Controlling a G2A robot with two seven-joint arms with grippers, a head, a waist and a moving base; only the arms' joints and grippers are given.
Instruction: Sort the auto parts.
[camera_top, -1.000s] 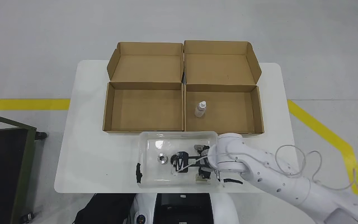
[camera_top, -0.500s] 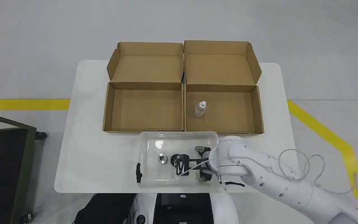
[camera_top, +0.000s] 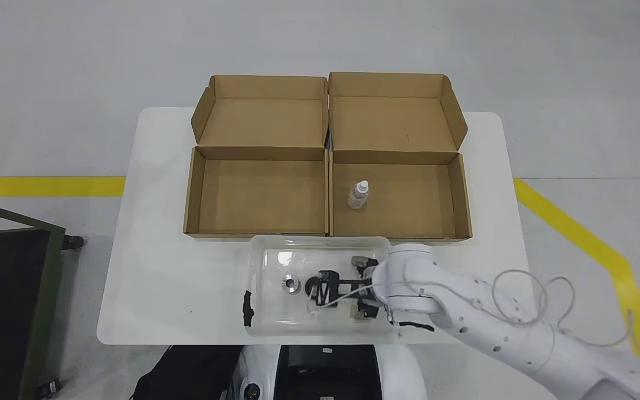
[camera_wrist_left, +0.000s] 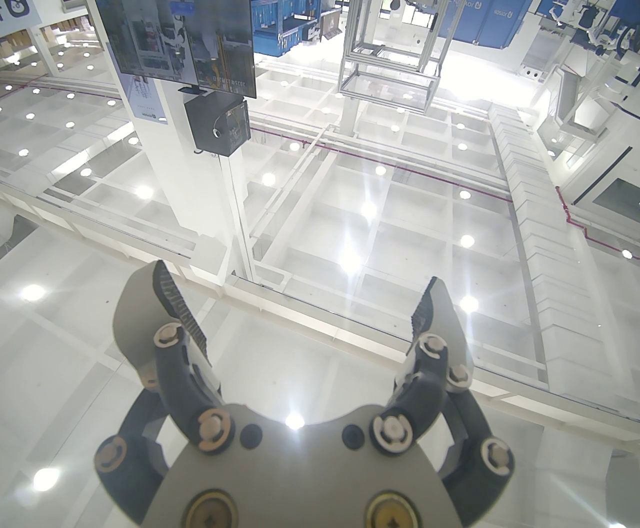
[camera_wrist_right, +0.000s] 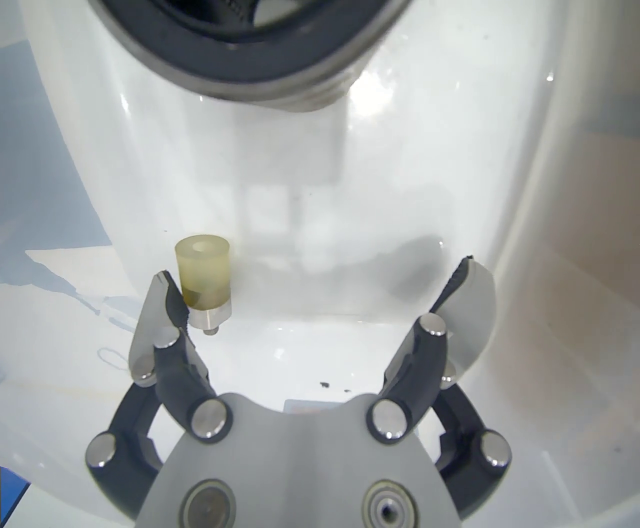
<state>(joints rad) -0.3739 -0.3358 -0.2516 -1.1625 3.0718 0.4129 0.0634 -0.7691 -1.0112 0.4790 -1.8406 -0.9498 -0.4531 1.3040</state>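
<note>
From above, the right arm's wrist covers much of the clear bin (camera_top: 262, 252) at lower centre of the white worktop (camera_top: 150, 250). The right wrist view looks inside it: the right claw (camera_wrist_right: 317, 280) is spread wide, and a pale yellow cylinder on a metal stub (camera_wrist_right: 203, 280) stands just beside one finger; whether they touch is unclear. A large dark round part (camera_wrist_right: 250, 45) is cut off at the frame's edge. Above the bin in the top view are two open cardboard boxes (camera_top: 257, 195), and a small white bottle (camera_top: 357, 194) stands in the right one. The left claw (camera_wrist_left: 297, 280) is also spread, facing a lit ceiling (camera_wrist_left: 365, 165).
</note>
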